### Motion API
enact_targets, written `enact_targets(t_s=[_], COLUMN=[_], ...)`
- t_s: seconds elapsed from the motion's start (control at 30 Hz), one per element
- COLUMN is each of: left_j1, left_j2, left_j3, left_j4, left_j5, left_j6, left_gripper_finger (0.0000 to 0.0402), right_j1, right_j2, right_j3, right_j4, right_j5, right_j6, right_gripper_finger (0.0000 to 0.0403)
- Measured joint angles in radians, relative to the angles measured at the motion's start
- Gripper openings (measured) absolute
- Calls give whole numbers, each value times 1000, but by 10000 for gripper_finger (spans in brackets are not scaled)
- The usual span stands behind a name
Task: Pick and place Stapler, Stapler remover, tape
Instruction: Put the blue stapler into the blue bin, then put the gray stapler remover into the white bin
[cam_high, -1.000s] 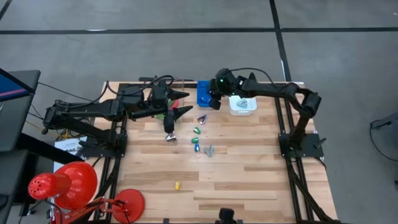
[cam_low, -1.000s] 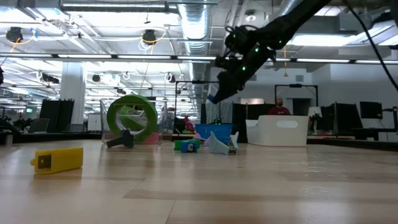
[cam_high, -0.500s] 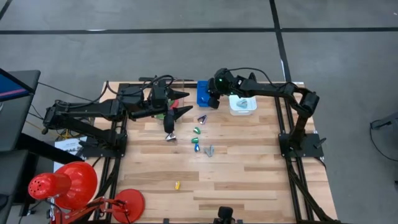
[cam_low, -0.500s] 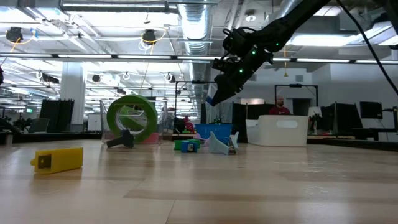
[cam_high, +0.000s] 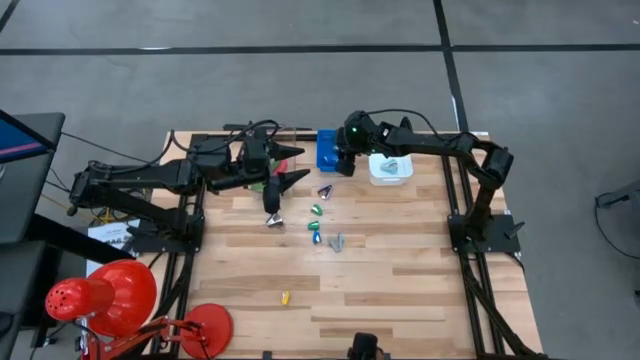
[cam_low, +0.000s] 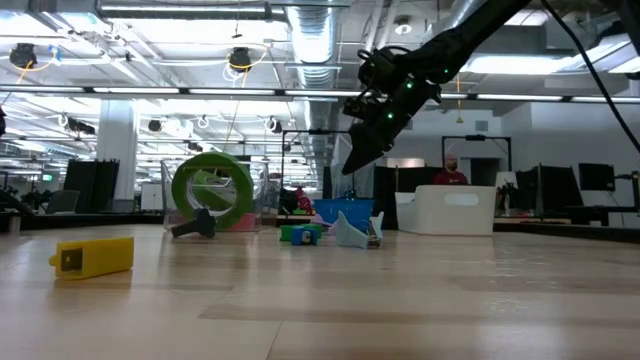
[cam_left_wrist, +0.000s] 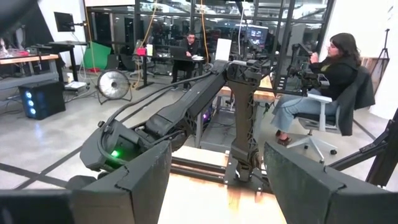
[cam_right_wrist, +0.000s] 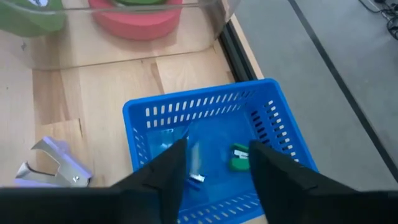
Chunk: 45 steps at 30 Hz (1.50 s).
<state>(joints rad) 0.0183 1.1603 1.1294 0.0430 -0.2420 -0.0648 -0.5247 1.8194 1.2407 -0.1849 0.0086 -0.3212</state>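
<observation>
Only the right wrist view shows inside the blue basket (cam_right_wrist: 211, 118): the right pincer (cam_right_wrist: 214, 163) hovers above, open, empty.

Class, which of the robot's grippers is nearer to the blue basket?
Right. The right gripper hangs open just above the blue basket; the left gripper sits farther off to its side.

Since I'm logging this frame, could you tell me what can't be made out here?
- Blue basket contents: right wrist view, partly behind the right tool's own fingers; apart from a small green item, what they are is unclear.
- Tape: right wrist view, cut off by the edge.
- Small items mid-table: high view, too small to identify.
- Left tool: high view, whether it holds anything is unclear.
</observation>
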Motion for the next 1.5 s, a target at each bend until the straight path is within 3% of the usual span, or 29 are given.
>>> enact_targets(t_s=[0.17, 0.3, 0.8, 1.17, 1.5], left_j1=[0, 0, 0, 0, 0], left_j2=[0, 0, 0, 0, 0], left_j3=[0, 0, 0, 0, 0], left_j4=[5, 5, 11, 11, 11], left_j5=[0, 0, 0, 0, 0], left_j6=[0, 0, 0, 0, 0], left_gripper_finger=[245, 245, 245, 245, 245], right_j1=[0, 9, 105, 284, 458], right_j2=[0, -1, -155, -226, -225], right_j3=[0, 0, 0, 0, 0], right_j4=[-12, -33, -203, -309, -401], right_j5=[0, 2, -2, -8, -8], right_j6=[6, 6, 1, 2, 159], right_gripper_finger=[226, 248, 249, 249, 249])
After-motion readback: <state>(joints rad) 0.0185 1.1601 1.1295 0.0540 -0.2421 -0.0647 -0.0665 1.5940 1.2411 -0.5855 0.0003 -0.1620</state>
